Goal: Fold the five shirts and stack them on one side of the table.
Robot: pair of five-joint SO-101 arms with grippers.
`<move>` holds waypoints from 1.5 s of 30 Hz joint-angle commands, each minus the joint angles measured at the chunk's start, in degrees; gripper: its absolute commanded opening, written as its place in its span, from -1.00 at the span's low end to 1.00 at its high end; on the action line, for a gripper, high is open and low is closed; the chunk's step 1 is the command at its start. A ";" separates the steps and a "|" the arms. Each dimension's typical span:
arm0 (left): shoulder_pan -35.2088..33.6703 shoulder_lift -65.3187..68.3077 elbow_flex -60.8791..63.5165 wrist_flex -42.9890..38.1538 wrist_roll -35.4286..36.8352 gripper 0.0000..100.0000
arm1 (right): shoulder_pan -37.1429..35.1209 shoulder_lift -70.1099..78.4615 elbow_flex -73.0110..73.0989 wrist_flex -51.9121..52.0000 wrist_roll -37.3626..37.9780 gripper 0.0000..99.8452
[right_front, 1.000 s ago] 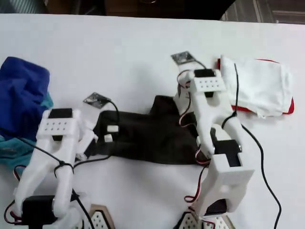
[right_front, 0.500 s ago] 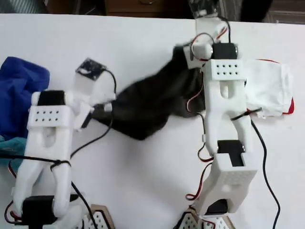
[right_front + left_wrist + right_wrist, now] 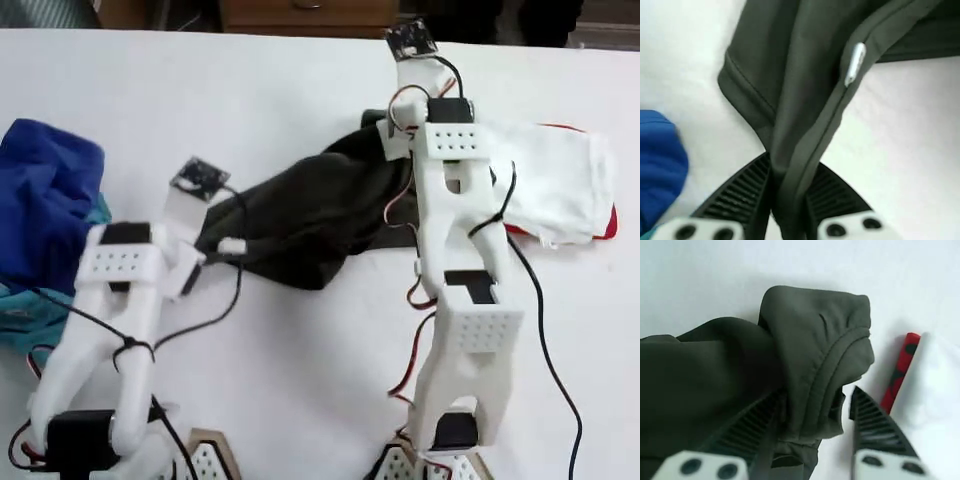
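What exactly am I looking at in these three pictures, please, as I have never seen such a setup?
This is a pair of small white robots, a left arm and a right arm, at a white table. One picture looks down from a fixed camera above. The other two come from a camera on each arm's wrist. A dark shirt hangs between the arms. The left gripper is clamped on one end, and the right gripper is at the other end. Beside the right arm, a folded white shirt lies on a red one. A blue and teal heap lies beside the left arm.

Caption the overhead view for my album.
Left arm and right arm handle a dark shirt; blue shirts left, white shirt right.
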 commanded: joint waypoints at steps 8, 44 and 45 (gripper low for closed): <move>-0.53 -1.93 3.38 -6.95 0.18 -0.95 | 1.19 -14.81 -2.02 14.64 -0.26 -0.60; -0.09 -2.29 9.63 -16.35 6.51 -0.95 | -6.11 -12.18 17.85 8.04 -15.56 -0.61; -0.09 -2.29 9.63 -16.35 6.51 -0.95 | -6.37 -11.38 17.32 7.52 -16.97 -0.61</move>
